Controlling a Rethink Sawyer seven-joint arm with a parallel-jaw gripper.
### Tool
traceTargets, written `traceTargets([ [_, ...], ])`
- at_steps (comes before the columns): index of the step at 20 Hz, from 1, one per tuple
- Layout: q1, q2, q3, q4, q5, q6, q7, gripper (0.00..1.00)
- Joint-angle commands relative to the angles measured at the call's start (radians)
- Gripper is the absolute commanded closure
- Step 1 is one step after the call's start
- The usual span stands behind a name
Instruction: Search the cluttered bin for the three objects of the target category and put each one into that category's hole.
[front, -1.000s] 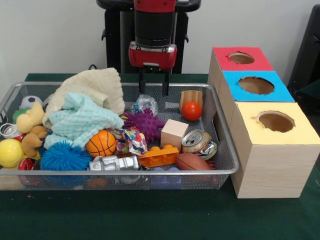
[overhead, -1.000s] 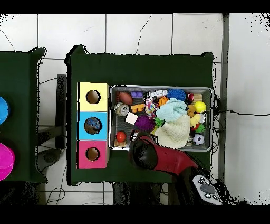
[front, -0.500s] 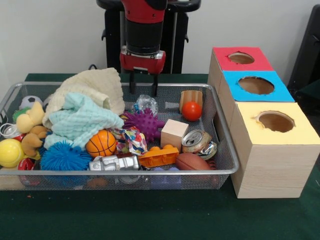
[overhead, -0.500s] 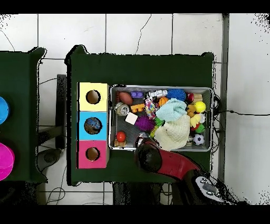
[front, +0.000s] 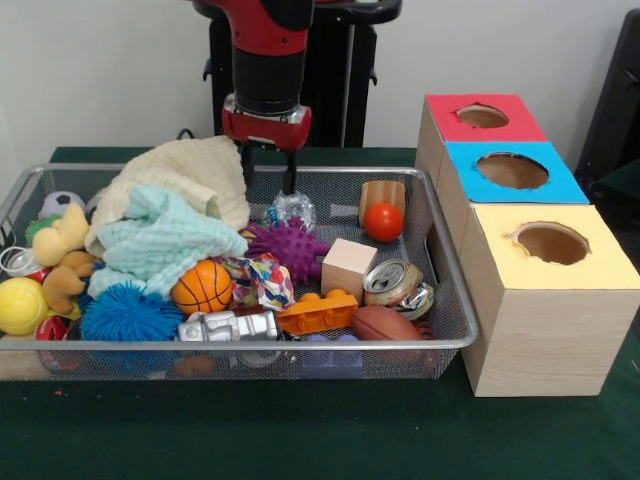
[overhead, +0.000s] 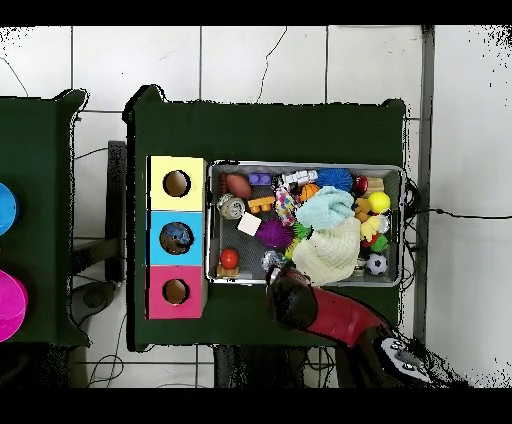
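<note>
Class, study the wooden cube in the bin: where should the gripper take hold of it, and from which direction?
Grip the wooden cube across two opposite flat side faces, coming straight down from above: its top lies exposed, and neighbours crowd its lower sides. The open gripper hangs farther back.

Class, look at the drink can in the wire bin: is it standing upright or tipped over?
Standing upright. The can stands by the wooden block, its top with the pull tab facing up.

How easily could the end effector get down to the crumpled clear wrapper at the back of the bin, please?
Probably easily: the end effector hangs open almost directly above the clear wrapper, which lies uncovered, with the cream towel close alongside.
</note>
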Motion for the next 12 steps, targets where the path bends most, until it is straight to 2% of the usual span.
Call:
traceTargets([
  [1,-0.050,0.067,0.076,-0.010,0.032,-0.053,0.188,0.00],
  [4,-0.077,0.057,0.116,0.012,0.035,-0.048,0.191,0.00],
  [12,-0.168,-0.026,0.245,0.118,0.072,-0.018,0.226,0.00],
])
